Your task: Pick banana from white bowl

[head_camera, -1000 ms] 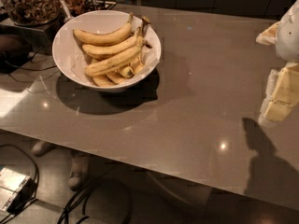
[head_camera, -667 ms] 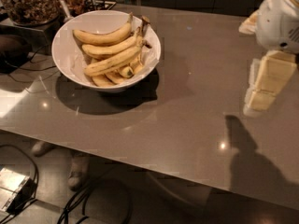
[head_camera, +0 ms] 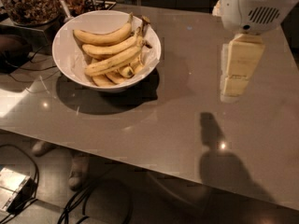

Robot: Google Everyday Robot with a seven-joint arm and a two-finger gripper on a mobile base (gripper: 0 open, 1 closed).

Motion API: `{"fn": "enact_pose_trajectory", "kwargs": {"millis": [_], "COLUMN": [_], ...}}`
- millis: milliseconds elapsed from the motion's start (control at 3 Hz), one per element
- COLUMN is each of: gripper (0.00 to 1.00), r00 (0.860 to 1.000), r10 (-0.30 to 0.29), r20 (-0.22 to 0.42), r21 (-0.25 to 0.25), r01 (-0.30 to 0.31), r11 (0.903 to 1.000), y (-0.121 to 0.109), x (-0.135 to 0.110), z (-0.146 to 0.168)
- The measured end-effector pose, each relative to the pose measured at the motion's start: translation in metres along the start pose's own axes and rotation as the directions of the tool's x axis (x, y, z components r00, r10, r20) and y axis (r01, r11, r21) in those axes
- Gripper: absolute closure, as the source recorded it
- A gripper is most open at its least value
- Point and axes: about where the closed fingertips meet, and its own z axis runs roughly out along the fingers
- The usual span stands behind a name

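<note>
Yellow among yellows, the banana (head_camera: 114, 59) lies atop the heap in the white bowl (head_camera: 63, 41), well apart from my hand (head_camera: 237, 71) above the counter (head_camera: 163, 125), its spread untellable, so I might grab a crowding neighbour or tip the bowl.

Grey table (head_camera: 140, 125), glass container (head_camera: 28, 3), floor cables (head_camera: 70, 207)

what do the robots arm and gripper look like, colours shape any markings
The gripper sits upper right, above the table, well right of the white bowl. It is pale cream, blocky and rectangular, in stepped segments. It hangs from a rounded white arm housing with a small grille of slanted dark slots. No cables or lettering show on it.
</note>
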Motion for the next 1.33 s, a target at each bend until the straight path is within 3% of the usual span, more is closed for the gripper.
{"fn": "enact_pose_trajectory", "kwargs": {"millis": [333, 667, 1333], "gripper": [0.00, 0.00, 0.00], "r00": [1.000, 0.999, 0.988], "r10": [-0.004, -0.035, -0.149], "r20": [0.010, 0.031, 0.036], "r21": [0.025, 0.064, 0.069], "r01": [0.003, 0.033, 0.147], "r11": [0.9997, 0.9974, 0.9868], "y": [-0.004, -0.016, -0.043], "x": [-0.004, -0.034, -0.099], "z": [-0.004, -0.010, -0.009]}}
